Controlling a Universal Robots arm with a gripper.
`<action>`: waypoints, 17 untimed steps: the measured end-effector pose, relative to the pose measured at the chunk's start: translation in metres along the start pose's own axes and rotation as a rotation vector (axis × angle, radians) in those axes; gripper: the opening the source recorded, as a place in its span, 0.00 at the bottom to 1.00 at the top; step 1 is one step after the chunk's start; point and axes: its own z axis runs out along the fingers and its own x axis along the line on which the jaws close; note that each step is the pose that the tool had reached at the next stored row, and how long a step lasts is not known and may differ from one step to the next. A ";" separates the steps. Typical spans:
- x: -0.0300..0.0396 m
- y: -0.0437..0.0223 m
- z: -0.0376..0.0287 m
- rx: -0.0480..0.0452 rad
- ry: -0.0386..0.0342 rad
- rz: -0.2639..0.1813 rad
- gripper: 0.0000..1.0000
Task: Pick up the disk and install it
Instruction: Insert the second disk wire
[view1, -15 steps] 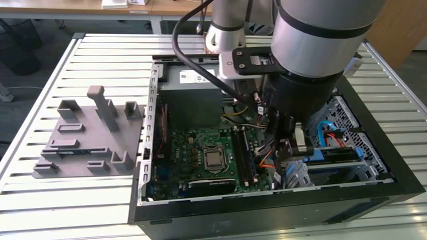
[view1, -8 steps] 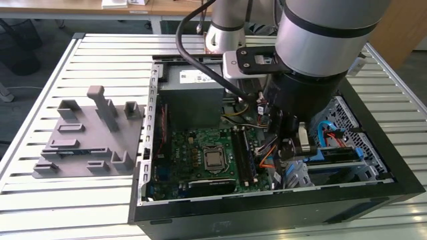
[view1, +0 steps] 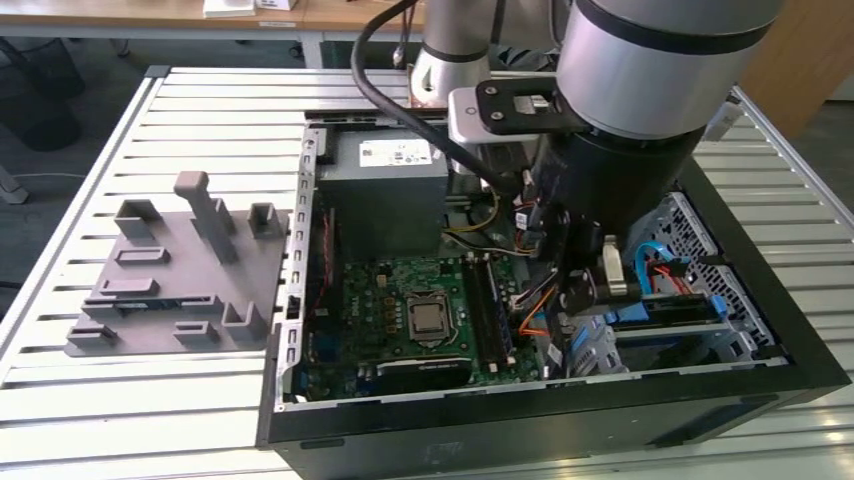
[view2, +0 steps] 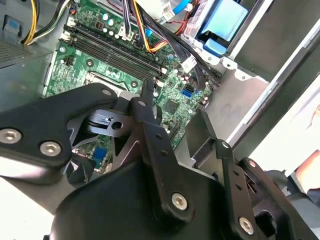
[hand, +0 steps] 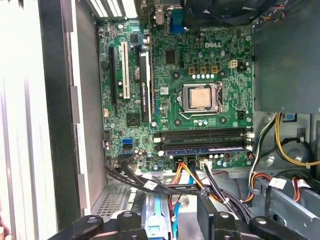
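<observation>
Open black computer case (view1: 534, 430) lies on its side on the slatted aluminium bench (view1: 160, 420), with the green motherboard (view1: 400, 310) exposed. The gripper (view1: 587, 300) is about level with the rim of the open case, over the drive corner at the exterior view's right. In the second wrist view its fingers (view2: 145, 92) stand apart with bare board showing between them, so I judge them unclenched and carrying nothing. The disk (view1: 667, 308), a flat silver drive with a blue plastic frame, appears to sit in the silver metal cage (view1: 721, 330). It is just beside the fingers toward the exterior view's right and slightly lower. Its long axis runs roughly across that view. The big grey metal box (view1: 387, 185) carries a white sticker; the print was not transcribed. A grey plastic fixture (view1: 174, 280) stands well apart on the bench.
</observation>
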 end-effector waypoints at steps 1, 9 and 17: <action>-0.0001 -0.0005 -0.0012 -0.0018 0.0003 0.000 0.53; -0.0034 -0.0117 -0.0014 -0.0190 0.0007 0.001 0.39; -0.0066 -0.0273 0.0000 -0.0443 0.0014 0.002 0.39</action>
